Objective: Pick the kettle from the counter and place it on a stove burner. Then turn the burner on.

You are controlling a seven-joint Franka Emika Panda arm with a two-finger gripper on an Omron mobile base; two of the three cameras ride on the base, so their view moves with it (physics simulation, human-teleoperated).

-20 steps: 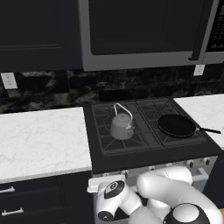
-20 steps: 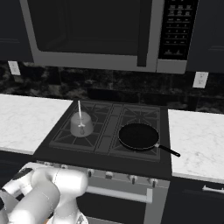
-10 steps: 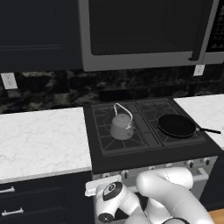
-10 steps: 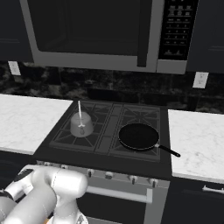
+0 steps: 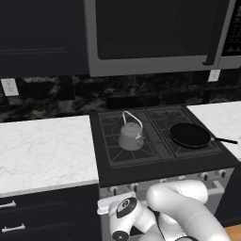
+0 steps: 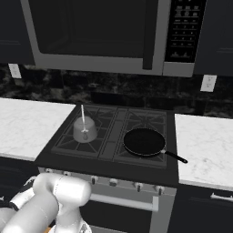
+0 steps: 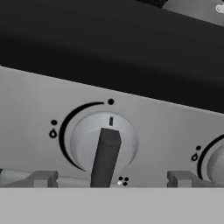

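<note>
1. The kettle sits upright on the stove's front-left burner, its wire handle standing up. From the right base view, the kettle is at about 9 o'clock from the frying pan.
2. The black frying pan is on the front-right burner, apart from the kettle, with its handle pointing off to about 3 o'clock toward the right-hand counter.
3. The white marble counter to the left of the stove runs up to the stove's edge.
4. Down low, the arm is folded in front of the stove's front panel. In the hand view, the gripper is right up at a round silver knob with a dark bar grip on it; the tick mark on the knob sits at about 12 o'clock.
5. The two fingertips show spread wide, one on each side of the knob and not touching it.
6. A second knob peeks in at roughly 3 o'clock of that view.
7. Above it all hangs the microwave, with a dark backsplash behind the stove.
</note>
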